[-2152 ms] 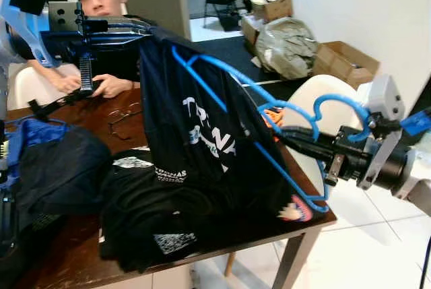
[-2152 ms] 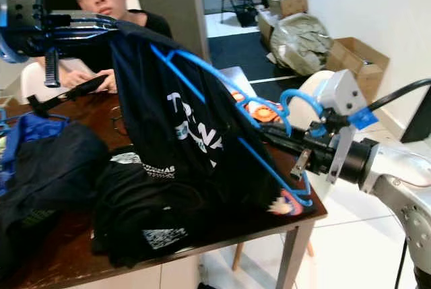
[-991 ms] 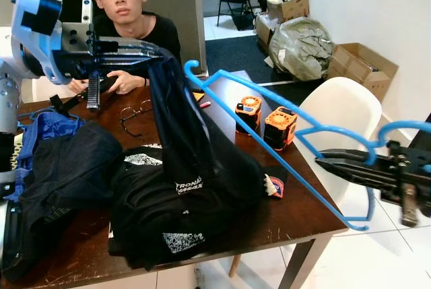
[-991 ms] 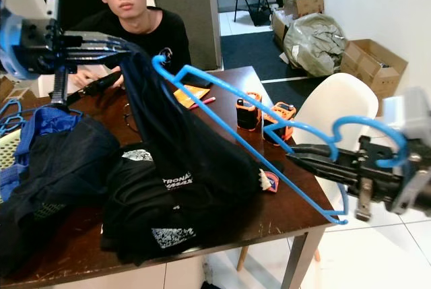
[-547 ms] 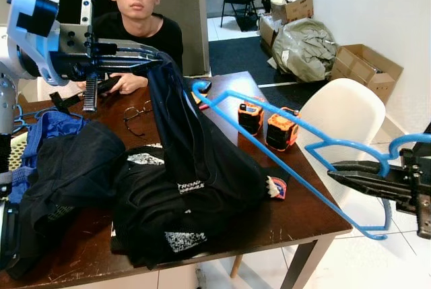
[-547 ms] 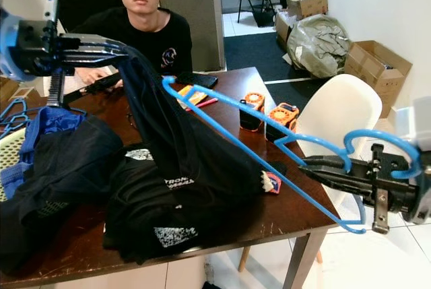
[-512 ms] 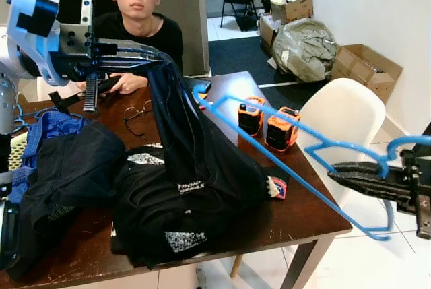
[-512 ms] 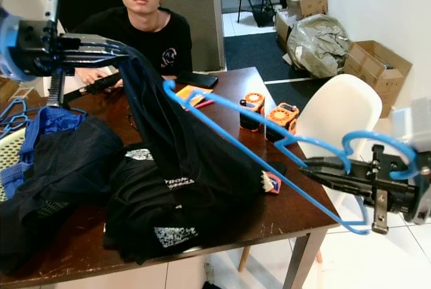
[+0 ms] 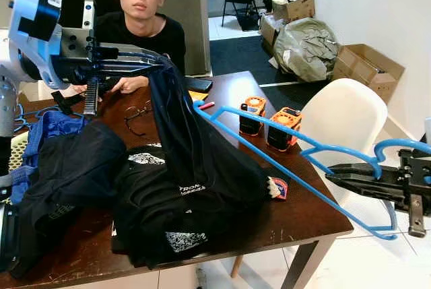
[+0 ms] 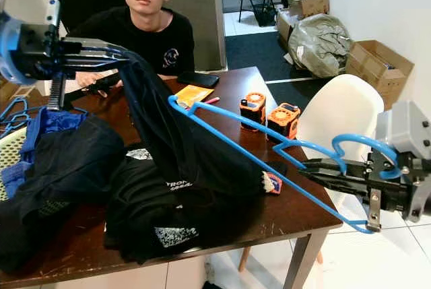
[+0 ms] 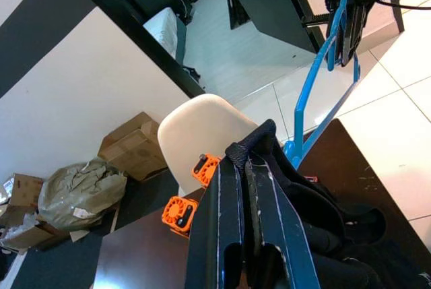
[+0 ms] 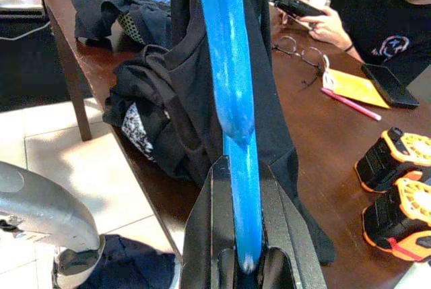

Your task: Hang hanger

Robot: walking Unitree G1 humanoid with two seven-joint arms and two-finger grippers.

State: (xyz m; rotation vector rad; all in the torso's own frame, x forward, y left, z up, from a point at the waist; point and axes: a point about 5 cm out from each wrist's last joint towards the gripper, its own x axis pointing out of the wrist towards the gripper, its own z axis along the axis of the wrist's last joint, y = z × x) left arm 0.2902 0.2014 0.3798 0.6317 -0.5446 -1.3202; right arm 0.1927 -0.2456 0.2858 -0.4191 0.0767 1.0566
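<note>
Two grippers share the work: the right gripper point(image 10: 316, 169) pinches the blue hanger point(image 10: 269, 142) near its hook beside the table point(image 10: 283, 211), the left gripper point(image 9: 138, 62) clamps the dark shirt point(image 9: 178, 127) aloft. Hanger lies outside the shirt; threading and hanging remain.

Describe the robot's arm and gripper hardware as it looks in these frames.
Left gripper: long black fingers with a glossy sheen, a ribbed black bar hanging below, on a light-blue and grey wrist housing bearing a small white label. Right gripper: long tapered black fingers, black body with a silver bracket hanging beneath, and a boxy grey wrist block with screw holes. A silver arm segment appears in the right wrist view.
</note>
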